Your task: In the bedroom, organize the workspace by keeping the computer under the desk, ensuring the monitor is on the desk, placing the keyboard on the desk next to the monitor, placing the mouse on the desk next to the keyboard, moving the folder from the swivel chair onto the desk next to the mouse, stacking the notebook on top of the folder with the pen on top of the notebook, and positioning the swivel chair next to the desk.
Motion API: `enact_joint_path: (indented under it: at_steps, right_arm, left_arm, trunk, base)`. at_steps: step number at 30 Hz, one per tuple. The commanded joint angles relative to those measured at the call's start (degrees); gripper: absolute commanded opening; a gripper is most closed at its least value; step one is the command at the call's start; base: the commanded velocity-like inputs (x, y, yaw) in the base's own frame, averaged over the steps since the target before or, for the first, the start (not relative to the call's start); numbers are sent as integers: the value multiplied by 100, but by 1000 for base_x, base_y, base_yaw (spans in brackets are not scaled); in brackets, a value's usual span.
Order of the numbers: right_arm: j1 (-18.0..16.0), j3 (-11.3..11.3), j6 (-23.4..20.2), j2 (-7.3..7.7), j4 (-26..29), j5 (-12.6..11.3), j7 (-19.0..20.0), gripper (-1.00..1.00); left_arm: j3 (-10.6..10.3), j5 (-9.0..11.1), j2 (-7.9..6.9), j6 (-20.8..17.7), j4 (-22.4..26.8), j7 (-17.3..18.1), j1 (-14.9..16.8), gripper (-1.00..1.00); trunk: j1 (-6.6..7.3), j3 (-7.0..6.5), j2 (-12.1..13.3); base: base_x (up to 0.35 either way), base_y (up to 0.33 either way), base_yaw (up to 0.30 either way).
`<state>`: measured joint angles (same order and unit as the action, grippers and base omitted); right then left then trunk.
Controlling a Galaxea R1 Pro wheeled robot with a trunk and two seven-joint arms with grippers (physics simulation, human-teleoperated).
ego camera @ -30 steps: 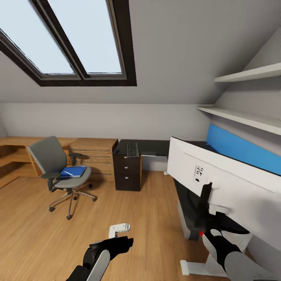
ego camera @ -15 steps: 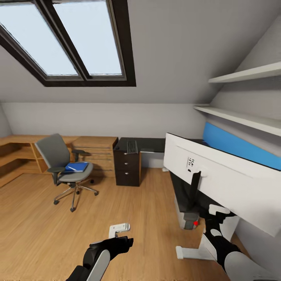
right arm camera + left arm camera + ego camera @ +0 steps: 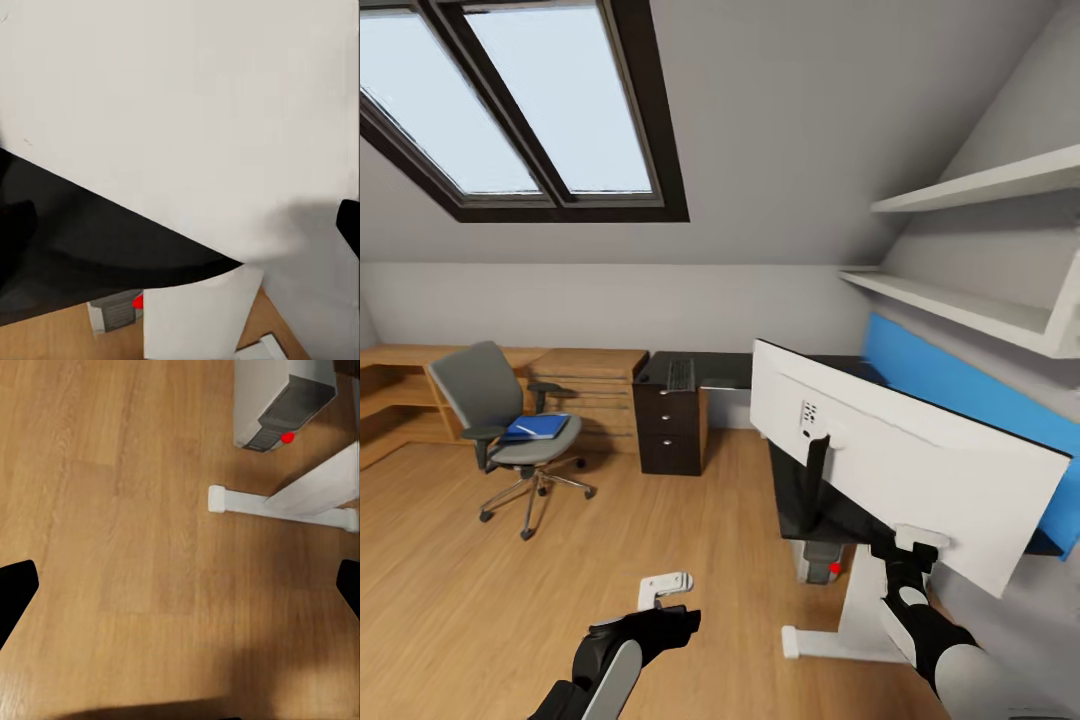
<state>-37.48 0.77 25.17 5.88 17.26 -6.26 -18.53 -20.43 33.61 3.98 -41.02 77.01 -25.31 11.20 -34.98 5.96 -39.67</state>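
Note:
The monitor shows its silver-white back, its black stand resting on the glossy black desk. My right gripper is open at the monitor's lower edge, fingers spread wide. The computer with its red spot stands on the floor under the desk. The keyboard lies on the desk's far wing above the drawers. On the swivel chair lies the blue folder. My left gripper hangs open over bare floor. Mouse, notebook and pen are not made out.
A white desk foot juts onto the floor by my right arm. A light wooden drawer chest and low shelving line the far wall. Two white wall shelves hang above the blue back panel. Open wood floor lies to the left.
The camera has turned, shifting the whole room left. My right gripper has stayed near the monitor's lower edge. The left arm holds its pose.

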Motion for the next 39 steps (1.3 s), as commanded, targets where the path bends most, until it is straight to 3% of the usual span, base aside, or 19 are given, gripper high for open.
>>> enact_joint_path:
  at_steps: [1,9,16,20,23,28,30,34,39]
  right_arm:
    - [-5,11,32,1,-3,-60,16,100]
    - [-5,11,32,1,-12,-60,16,100]
    - [-5,11,32,1,-12,-57,16,100]
    - [-5,11,30,5,-12,-56,16,100]
    - [-5,17,19,23,-15,-56,16,100]
    - [-5,9,-16,205,-18,-66,16,100]
    - [-5,10,-23,256,-20,-64,16,100]
    - [-5,5,-34,401,-22,-65,35,100]
    - [-5,-7,-180,651,-33,-78,712,100]
  left_arm:
    - [-4,60,0,-8,7,-59,5,100]
    - [-4,50,-16,171,7,-61,5,100]
    - [24,54,-34,274,22,-60,5,100]
    - [87,65,-91,721,24,-40,5,100]
    - [369,84,-235,836,25,-40,5,100]
    - [1475,97,-297,878,25,-37,5,100]
    - [1719,99,-302,882,27,-36,5,100]
    - [1962,101,-312,884,25,-35,5,100]
    - [2161,94,-318,891,38,-35,5,100]
  trunk:
    - [-2,10,-8]
    - [-2,10,-8]
    - [-2,10,-8]
    - [-2,10,-8]
    - [-2,10,-8]
    - [-2,10,-8]
    - [-2,10,-8]
    - [-2,10,-8]
    - [-2,10,-8]
  base:
    - [50,-345,0]
    - [133,-309,0]
    - [304,-57,0]
    - [319,-3,0]
    - [309,-1,0]
    - [102,0,0]
    - [23,0,0]
    - [9,0,0]
    - [1,0,0]
